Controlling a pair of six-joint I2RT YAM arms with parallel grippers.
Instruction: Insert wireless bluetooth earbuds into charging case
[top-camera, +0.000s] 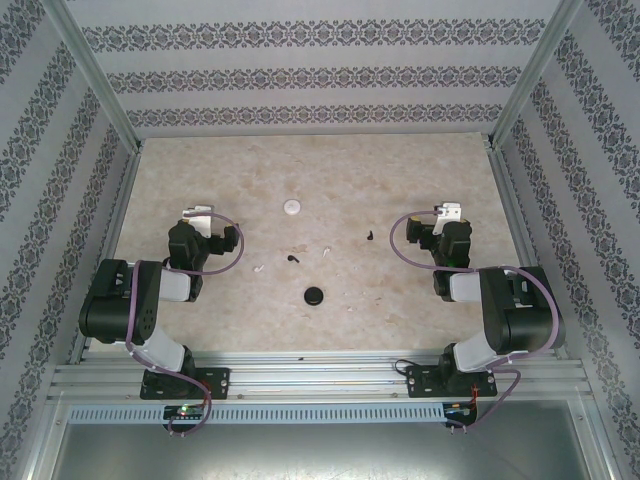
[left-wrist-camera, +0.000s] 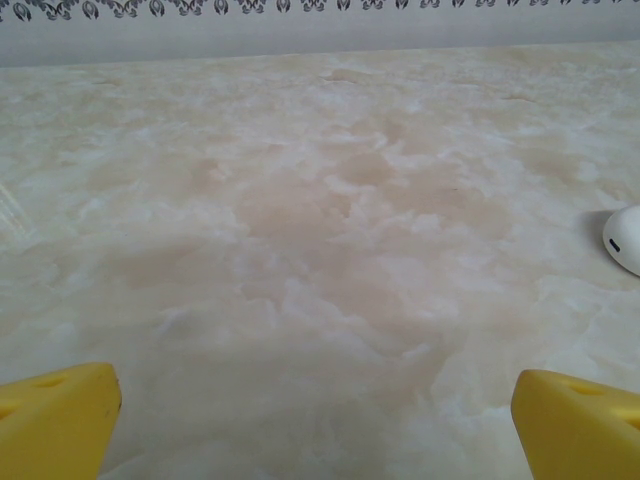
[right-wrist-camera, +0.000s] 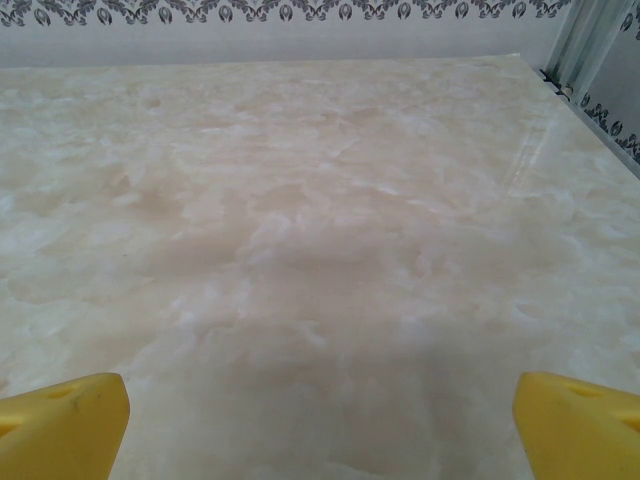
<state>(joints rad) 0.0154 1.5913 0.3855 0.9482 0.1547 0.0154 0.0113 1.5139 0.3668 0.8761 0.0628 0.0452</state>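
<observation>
Two round charging cases lie on the marble table: a white charging case (top-camera: 292, 207) towards the back and a black charging case (top-camera: 314, 295) nearer the arms. Between them several tiny earbuds are scattered: a white earbud (top-camera: 259, 268), a black earbud (top-camera: 293, 258), another white one (top-camera: 325, 250) and another black one (top-camera: 369, 237). My left gripper (top-camera: 198, 213) stands open to the left of them, with nothing between its yellow fingertips (left-wrist-camera: 60, 415). At the right edge of the left wrist view the white case (left-wrist-camera: 625, 238) peeks in. My right gripper (top-camera: 450, 212) stands open to their right, also holding nothing.
Patterned walls with metal corner posts (top-camera: 524, 75) close the table in at the back and on both sides. An aluminium rail (top-camera: 320, 380) runs along the near edge, where both arm bases are bolted. Bare marble table (right-wrist-camera: 320, 230) stretches ahead of the right gripper.
</observation>
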